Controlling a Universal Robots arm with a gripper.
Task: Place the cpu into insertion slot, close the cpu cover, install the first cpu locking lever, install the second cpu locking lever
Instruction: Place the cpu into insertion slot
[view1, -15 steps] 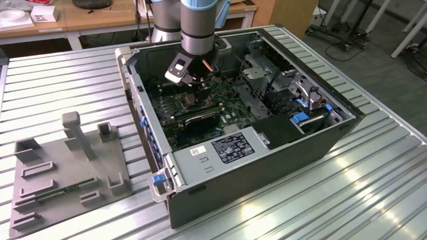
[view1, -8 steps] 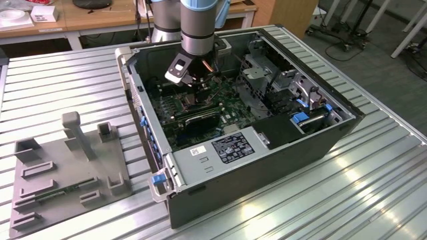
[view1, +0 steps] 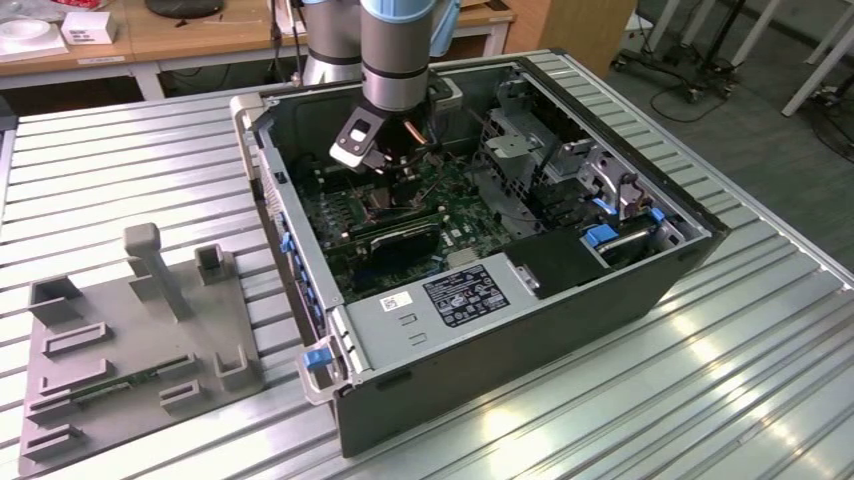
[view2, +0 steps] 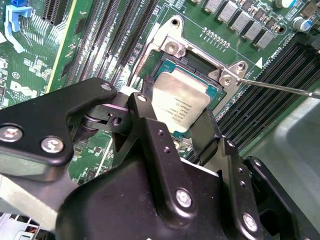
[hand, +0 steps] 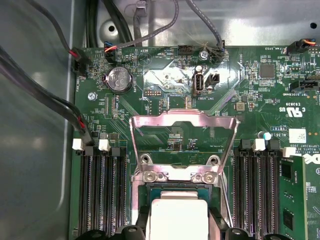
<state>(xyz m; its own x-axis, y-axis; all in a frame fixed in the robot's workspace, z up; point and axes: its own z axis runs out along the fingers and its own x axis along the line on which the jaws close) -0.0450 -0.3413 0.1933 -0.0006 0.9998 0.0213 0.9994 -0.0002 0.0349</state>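
Note:
My gripper is inside the open computer case, low over the motherboard. In both wrist views its black fingers close on two opposite edges of the cpu, a pale silvery square chip. The cpu sits over the insertion slot, slightly tilted; I cannot tell whether it rests in the slot. The cpu cover, a silvery frame plate, stands swung open behind the slot. A thin locking lever sticks out sideways from the slot's corner.
Long black memory slots flank the socket on both sides. Black cables run along the grey case wall. Drive cages fill the case toward the exterior view's right. A grey fixture plate lies on the slatted table.

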